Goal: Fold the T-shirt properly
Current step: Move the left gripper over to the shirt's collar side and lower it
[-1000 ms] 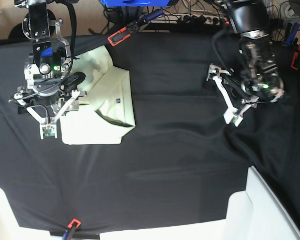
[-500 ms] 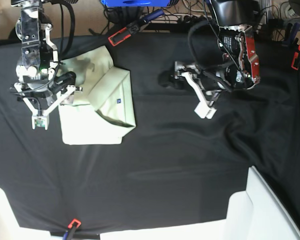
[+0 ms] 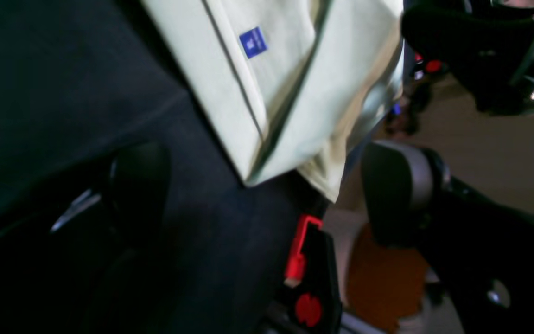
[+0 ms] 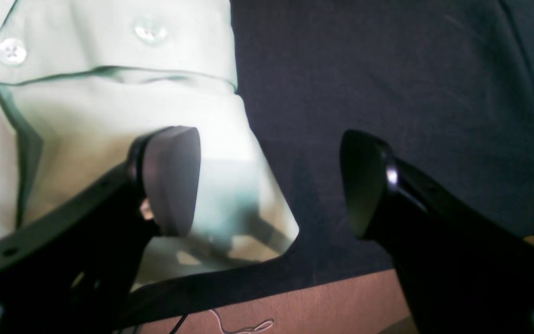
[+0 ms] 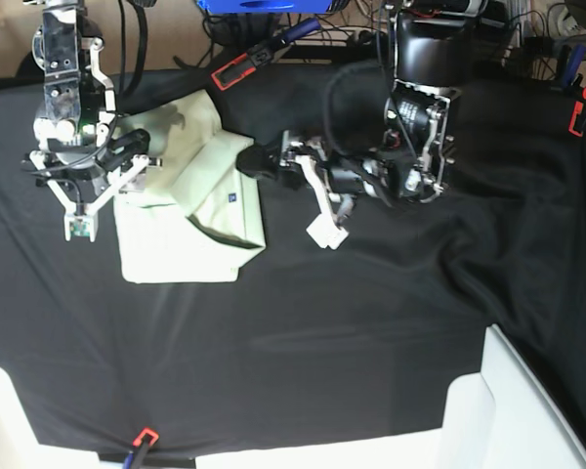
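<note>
T-shirt (image 5: 190, 200) lies folded at ten o'clock on the worktop (image 5: 352, 322). Both tools, left tool (image 5: 288, 191) and right tool (image 5: 103, 186), stand apart, empty; pinch matching edges, fold evenly.

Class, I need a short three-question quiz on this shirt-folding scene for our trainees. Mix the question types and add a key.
1. True or false: the right gripper holds the T-shirt.
2. Multiple choice: in the base view, the T-shirt lies toward which part of the black cloth? A) upper left B) lower right C) centre
3. Fill in: the small mark on the shirt is coloured ____.

Key:
1. False; its jaws stand apart, with nothing between them.
2. A
3. Blue
</note>
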Robot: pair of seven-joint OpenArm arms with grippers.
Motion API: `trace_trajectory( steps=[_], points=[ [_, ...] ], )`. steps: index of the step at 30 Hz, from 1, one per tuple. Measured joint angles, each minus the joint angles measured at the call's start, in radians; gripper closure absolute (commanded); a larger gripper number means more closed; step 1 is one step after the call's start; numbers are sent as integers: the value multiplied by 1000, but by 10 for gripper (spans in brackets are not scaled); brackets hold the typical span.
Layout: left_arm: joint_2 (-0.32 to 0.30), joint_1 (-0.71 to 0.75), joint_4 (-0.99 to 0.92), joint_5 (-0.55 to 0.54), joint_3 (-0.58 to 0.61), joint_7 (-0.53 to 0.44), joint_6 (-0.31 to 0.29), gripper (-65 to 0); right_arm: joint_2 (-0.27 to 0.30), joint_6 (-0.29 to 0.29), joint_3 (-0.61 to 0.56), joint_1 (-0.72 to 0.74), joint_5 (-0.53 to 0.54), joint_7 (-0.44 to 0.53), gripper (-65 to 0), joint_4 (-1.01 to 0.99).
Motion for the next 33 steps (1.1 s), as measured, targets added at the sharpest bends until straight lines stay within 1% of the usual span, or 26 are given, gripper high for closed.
trace_trajectory(
  steps=[2,7,12,15,17,19,23,26,29,32,33],
  points=[
    [5,-5,-39,-23,-1,-4,-3,-650,0,0,0,-7,0,0,-441,2],
    [24,-17,-50,-16,0,-4,-2,-650,0,0,0,-13,0,0,-441,2],
    [26,-45,-56,4,6,5,-1,-650,1,0,0,-12,0,0,-441,2],
    [24,-77,-57,14,47,-3,3,-650,2,0,0,-12,0,0,-441,2],
    [26,-92,-56,8,81,-61,3,-650,1,0,0,-13,0,0,-441,2],
    [26,-109,-63,6,126,-85,3,-650,2,0,0,-16,0,0,-441,2],
    [32,-153,-192,5,180,-98,2,-650,2,0,0,-27,0,0,-441,2],
    [46,-176,-250,-15,163,-105,-1,-650,1,0,2,-28,0,0,-441,2],
    [45,-171,-208,0,113,-88,2,-650,-1,3,43,-29,1,0,-441,2],
    [4,-174,-150,0,42,-80,2,-650,5,3,55,-34,-7,0,-441,2],
    [-10,-178,-137,-1,18,-58,3,-650,4,3,55,-34,-7,0,-441,2]
  ],
)
